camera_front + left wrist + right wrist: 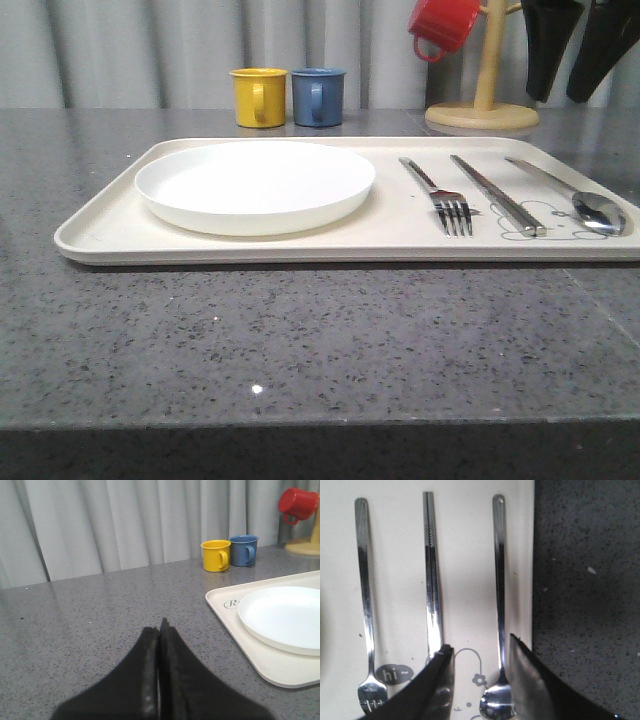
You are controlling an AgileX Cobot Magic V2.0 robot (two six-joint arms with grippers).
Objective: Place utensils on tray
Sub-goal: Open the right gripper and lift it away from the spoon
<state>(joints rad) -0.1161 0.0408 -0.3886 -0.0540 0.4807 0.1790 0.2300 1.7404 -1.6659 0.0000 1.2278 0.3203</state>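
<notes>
Behind right jaws, spoon (498, 595) bowl & tray (465, 540) drawing partly hidden.

On the tray (100, 235), a plate (255, 186) lies left; fork (440, 196), chopsticks (497, 194) and spoon (575, 198) lie right; 2 mugs (288, 97) stand behind.

We see the left gripper (159, 630) well above the grey speckled table (100, 615), its two black fingers (145, 670) pressed together with no gap between them and nothing held. Off to one side lies the cream tray (240, 645), a corner of it in sight — a white plate (285, 617) rests on it, beside a script logo (231, 603). Farther back, a yellow mug (216, 555) and a blue mug (244, 550) stand side by side before a pale curtain (125, 520). A red mug (297, 504) hangs on a wooden stand (305, 545).
</notes>
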